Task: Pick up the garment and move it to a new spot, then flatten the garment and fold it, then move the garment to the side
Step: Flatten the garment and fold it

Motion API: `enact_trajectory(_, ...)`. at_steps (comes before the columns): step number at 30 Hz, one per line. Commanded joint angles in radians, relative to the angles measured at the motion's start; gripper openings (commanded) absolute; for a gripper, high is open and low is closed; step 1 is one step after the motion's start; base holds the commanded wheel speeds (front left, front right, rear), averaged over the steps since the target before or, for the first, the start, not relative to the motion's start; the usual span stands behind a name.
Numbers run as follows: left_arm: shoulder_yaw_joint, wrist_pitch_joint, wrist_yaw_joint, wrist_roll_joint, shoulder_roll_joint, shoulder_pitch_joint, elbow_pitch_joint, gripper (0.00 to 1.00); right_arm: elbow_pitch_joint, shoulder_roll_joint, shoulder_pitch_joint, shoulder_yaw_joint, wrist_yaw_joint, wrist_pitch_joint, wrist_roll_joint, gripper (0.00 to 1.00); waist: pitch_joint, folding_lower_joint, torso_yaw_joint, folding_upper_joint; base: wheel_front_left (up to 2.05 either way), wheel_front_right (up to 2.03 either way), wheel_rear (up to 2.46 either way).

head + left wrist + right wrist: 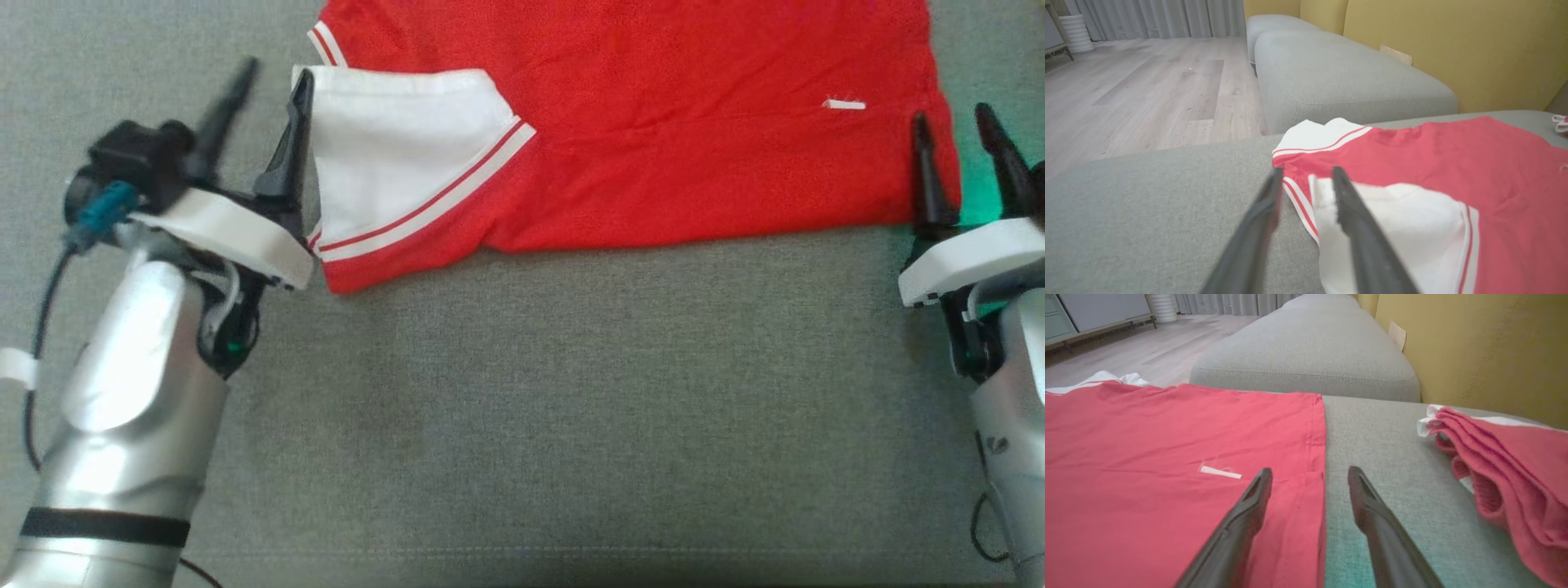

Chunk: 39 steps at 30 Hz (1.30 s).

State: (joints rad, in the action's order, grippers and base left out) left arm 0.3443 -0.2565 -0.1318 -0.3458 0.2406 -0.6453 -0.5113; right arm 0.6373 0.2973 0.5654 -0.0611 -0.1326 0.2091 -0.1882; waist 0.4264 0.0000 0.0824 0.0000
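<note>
A red garment (653, 122) with white, red-striped sleeves lies spread flat on the grey cushion (571, 392). A white sleeve (392, 155) is folded in over its left side. My left gripper (273, 73) stands open at the garment's left edge, with one finger against the sleeve's edge and the other over bare cushion. In the left wrist view, the left gripper (1307, 171) straddles the sleeve's (1392, 228) edge. My right gripper (952, 114) is open at the garment's right hem. In the right wrist view, the right gripper (1309, 471) has one finger over the red cloth (1167, 457) and one over the cushion.
A pile of folded red cloth (1506, 465) lies on the cushion to the right of my right gripper. A yellow backrest (1474, 343) runs behind. Another grey cushion (1339, 77) adjoins, with wooden floor (1147, 94) beyond. The cushion's front seam (522, 555) is near me.
</note>
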Motion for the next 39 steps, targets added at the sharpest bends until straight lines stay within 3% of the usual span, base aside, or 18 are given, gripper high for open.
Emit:
enact_trajectory(1,-0.057,-0.005,0.001,0.002,0.03,-0.024,0.038,1.0,-0.026,0.003,0.005,-0.016,0.002,0.015,0.011,1.0,-0.013,0.0,-0.003,0.0,0.0,0.0,0.0)
enact_trajectory(7,-0.158,-0.005,0.001,-0.03,-0.035,0.151,0.115,1.0,-0.077,-0.034,-0.069,0.014,0.002,0.044,0.025,1.0,-0.084,0.0,-0.005,0.0,0.0,0.0,0.0)
enact_trajectory(15,-0.138,0.021,0.001,-0.147,-0.12,0.385,0.089,1.0,-0.179,-0.11,-0.195,0.052,0.002,0.05,0.035,1.0,-0.126,0.0,-0.005,0.0,0.0,0.0,0.0)
enact_trajectory(33,-0.118,0.077,0.055,-0.147,-0.124,0.311,-0.048,1.0,-0.235,-0.124,-0.24,0.064,0.002,0.02,0.044,1.0,-0.117,0.0,-0.028,0.0,0.0,0.0,0.0)
enact_trajectory(34,-0.107,0.079,0.056,-0.136,-0.123,0.306,-0.059,0.84,-0.235,-0.123,-0.242,0.065,0.002,0.018,0.044,1.0,-0.118,0.0,-0.026,0.0,0.0,0.0,0.0)
enact_trajectory(35,-0.096,0.078,0.056,-0.125,-0.121,0.301,-0.068,0.38,-0.236,-0.122,-0.243,0.067,0.002,0.016,0.044,1.0,-0.119,0.0,-0.025,0.0,0.0,0.0,0.0)
enact_trajectory(36,-0.083,0.081,0.055,-0.116,-0.121,0.3,-0.076,0.0,-0.237,-0.122,-0.245,0.069,0.002,0.014,0.044,1.0,-0.121,0.0,-0.023,0.0,0.0,0.0,0.0)
enact_trajectory(39,-0.055,0.086,0.048,-0.099,-0.123,0.299,-0.083,0.0,-0.239,-0.12,-0.247,0.073,0.002,0.007,0.044,1.0,-0.123,0.0,-0.02,0.0,0.0,0.0,0.0)
